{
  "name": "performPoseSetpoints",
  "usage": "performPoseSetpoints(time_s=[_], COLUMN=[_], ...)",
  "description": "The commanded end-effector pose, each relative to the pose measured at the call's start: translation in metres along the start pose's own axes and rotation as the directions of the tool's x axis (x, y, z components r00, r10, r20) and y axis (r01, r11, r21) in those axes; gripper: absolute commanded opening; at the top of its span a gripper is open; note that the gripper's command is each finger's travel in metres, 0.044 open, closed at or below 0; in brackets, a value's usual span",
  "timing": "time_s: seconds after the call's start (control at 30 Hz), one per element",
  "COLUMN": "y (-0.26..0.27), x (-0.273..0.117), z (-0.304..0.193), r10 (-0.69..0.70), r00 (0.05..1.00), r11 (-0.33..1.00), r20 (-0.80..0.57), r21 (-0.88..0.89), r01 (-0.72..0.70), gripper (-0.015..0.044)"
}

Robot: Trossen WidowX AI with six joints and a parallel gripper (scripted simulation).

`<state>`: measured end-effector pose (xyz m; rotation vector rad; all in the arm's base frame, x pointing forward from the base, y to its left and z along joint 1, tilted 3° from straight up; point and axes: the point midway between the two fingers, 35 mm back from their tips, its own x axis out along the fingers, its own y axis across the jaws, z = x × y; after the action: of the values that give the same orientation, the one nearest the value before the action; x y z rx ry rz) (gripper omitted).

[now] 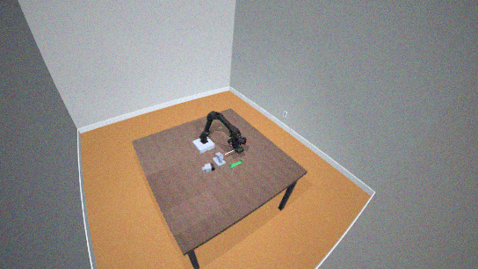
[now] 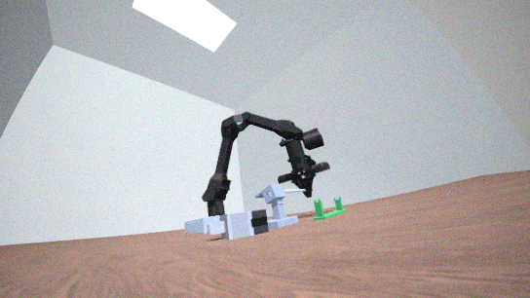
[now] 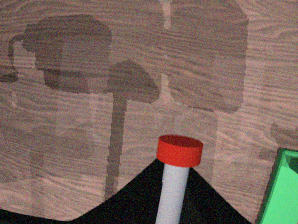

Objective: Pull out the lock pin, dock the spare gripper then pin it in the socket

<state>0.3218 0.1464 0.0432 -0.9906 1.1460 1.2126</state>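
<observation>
My gripper (image 1: 237, 151) (image 2: 307, 191) (image 3: 170, 168) is shut on the lock pin, just under its red head (image 3: 179, 154). The pin's pale shaft (image 1: 229, 153) (image 2: 294, 190) (image 3: 173, 195) points sideways from the fingers toward the mount (image 1: 219, 162) (image 2: 278, 209). Its far end is right beside the socket head (image 2: 274, 194) in the exterior view; a small gap shows in the top view, but whether the tip is fully clear is hard to tell. The spare gripper (image 1: 207, 167) (image 2: 239, 225), pale with dark jaws, lies on the table beside the mount.
A green cradle (image 1: 235, 163) (image 2: 331, 213) (image 3: 281, 202) with two notched uprights stands on the table (image 1: 193, 193) near my gripper, on the side away from the arm's base. The arm's white base block (image 1: 203, 146) is behind the mount.
</observation>
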Motion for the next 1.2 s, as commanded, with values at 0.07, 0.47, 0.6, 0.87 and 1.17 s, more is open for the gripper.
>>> performPoseSetpoints(time_s=[0.07, 0.47, 0.6, 0.87, 1.17], y=[0.0, 0.003, 0.003, -0.01, -0.036], x=[-0.005, -0.027, -0.021, -0.023, -0.026], z=[0.001, 0.004, 0.003, 0.008, 0.019], r10=[-0.001, 0.014, 0.017, 0.015, 0.01], r00=[1.0, 1.0, 1.0, 1.0, 1.0], r11=[1.0, 1.0, 1.0, 1.0, 1.0], r20=[-0.003, -0.008, -0.009, -0.008, -0.007], r21=[0.004, 0.002, 0.002, 0.012, 0.024], r01=[0.001, -0.014, -0.017, -0.015, -0.01], gripper=[0.0, 0.0, 0.0, 0.0, 0.0])
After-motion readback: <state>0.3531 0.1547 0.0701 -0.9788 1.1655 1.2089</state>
